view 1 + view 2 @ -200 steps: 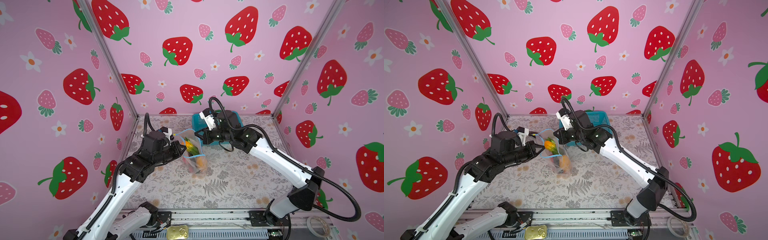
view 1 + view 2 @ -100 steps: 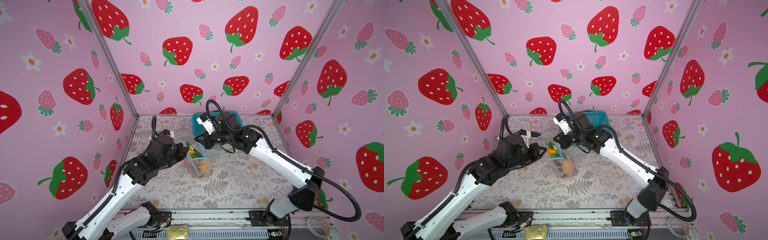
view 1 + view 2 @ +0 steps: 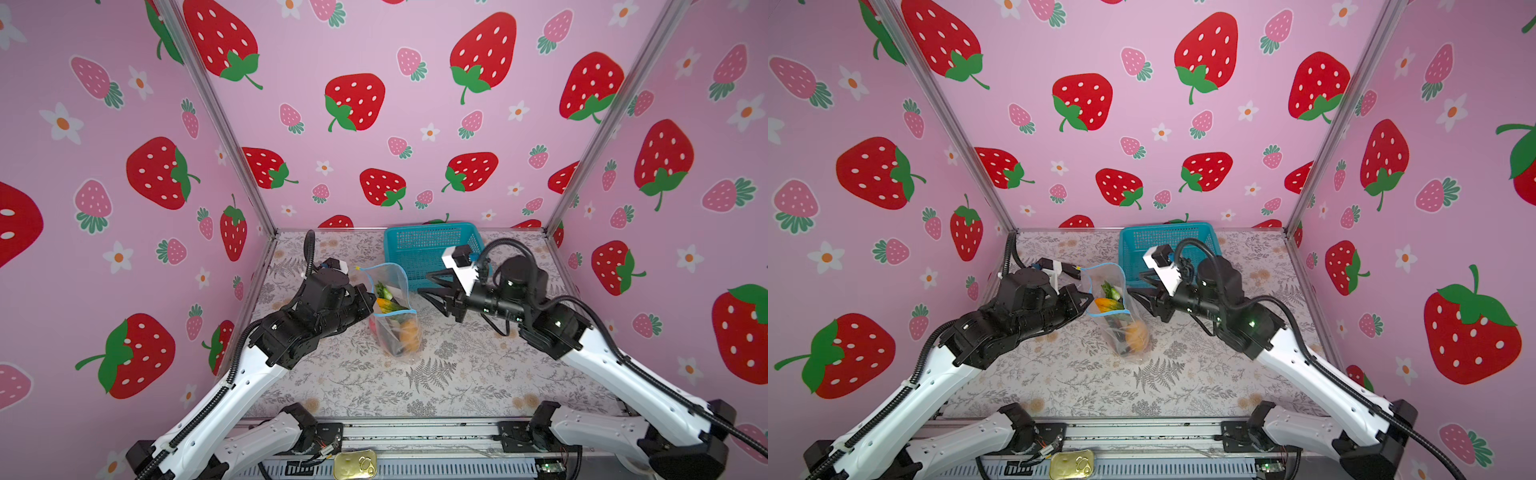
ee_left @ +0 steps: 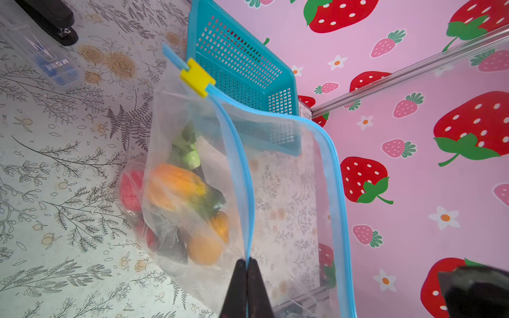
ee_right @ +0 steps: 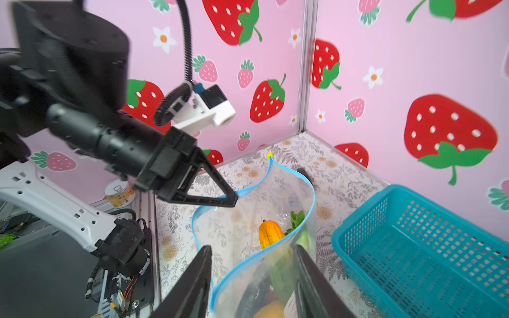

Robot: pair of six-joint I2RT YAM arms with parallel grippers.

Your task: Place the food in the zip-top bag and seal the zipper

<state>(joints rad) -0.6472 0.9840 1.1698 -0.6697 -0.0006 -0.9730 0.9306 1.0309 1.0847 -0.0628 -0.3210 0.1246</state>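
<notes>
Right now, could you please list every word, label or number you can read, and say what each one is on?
"M&G" (probably; it shows upside down in the left wrist view): white print on the clear box.
Fainter line near that box's end: too blurred to read.
Print on the can: too small to read.
No other text is legible.

Pink walls (image 3: 374, 50), printed with big red strawberries and little white flowers. Tabletop cloth (image 3: 457, 374) is pale with grey ferns and tan blossoms. Teal perforated plastic basket (image 3: 432, 245), clear crinkly plastic bag (image 4: 170, 115) with a light-blue zipper strip (image 4: 246, 176), yellow slider tab (image 4: 197, 77), and orange, green and red toy food (image 4: 176, 184).
</notes>
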